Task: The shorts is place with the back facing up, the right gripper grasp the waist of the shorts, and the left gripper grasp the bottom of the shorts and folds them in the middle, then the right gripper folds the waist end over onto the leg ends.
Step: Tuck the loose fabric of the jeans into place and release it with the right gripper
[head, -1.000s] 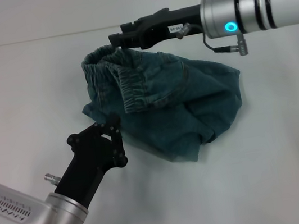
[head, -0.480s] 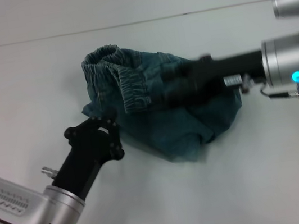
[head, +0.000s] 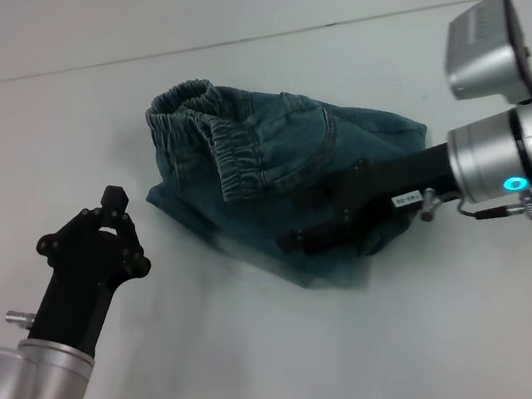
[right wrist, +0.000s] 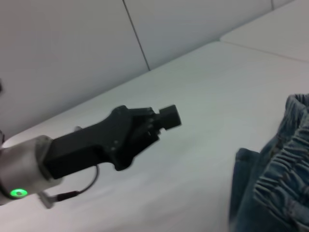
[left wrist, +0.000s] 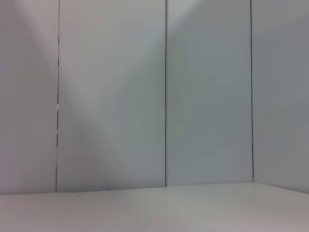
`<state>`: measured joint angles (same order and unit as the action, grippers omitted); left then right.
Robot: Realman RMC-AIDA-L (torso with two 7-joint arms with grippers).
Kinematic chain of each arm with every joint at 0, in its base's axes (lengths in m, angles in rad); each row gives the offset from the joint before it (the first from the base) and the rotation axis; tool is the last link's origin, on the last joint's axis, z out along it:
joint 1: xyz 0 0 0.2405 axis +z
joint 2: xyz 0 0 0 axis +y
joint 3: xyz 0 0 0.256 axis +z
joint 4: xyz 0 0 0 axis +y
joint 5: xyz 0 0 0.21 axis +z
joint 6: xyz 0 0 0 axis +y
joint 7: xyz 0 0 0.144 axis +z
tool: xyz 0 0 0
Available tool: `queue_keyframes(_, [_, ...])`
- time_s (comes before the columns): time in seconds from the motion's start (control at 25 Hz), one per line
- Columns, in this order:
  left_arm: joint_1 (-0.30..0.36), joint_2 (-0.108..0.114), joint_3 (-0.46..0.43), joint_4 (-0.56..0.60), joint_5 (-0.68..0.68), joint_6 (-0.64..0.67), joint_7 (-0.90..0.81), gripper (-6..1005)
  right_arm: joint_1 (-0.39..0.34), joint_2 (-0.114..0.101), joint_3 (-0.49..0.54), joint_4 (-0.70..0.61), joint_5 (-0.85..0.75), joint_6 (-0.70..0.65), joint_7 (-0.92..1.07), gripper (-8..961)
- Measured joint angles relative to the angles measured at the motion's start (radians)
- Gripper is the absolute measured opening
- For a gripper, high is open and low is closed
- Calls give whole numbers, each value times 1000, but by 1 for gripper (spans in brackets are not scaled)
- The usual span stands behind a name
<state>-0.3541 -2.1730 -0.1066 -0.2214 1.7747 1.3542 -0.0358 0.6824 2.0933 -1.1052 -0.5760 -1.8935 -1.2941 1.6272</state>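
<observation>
The denim shorts lie bunched on the white table, with the elastic waist turned up at the far left of the heap. My right gripper reaches in from the right, low over the near edge of the shorts. My left gripper hangs at the lower left, a short gap away from the cloth and not touching it. The right wrist view shows the left gripper over bare table, with the shorts beside it. The left wrist view shows only wall and table.
A seam line crosses the table behind the shorts. Grey wall panels stand beyond the table.
My right arm swung from the waist at the far side down across the shorts to their near edge. My left gripper pulled back to the left, away from the cloth.
</observation>
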Motion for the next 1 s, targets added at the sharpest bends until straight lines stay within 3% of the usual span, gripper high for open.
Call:
queue_keyframes(0.24, [0, -1, -1, -1, 6, -4, 0, 1, 62, 6, -5, 104, 33, 142, 10, 760])
queue_keyframes(0.8, [-16, 1, 4, -1, 8, -18, -1, 1, 94, 7, -7, 166, 284, 373, -102, 757])
queue_keyframes(0.92, [-18, 0, 4, 0, 8, -18, -1, 1, 86, 6, -7, 160, 310, 349, -128, 756])
queue_keyframes(1.0, [-18, 0, 4, 0, 8, -18, -1, 1, 66, 4, -4, 151, 329, 264, -152, 755])
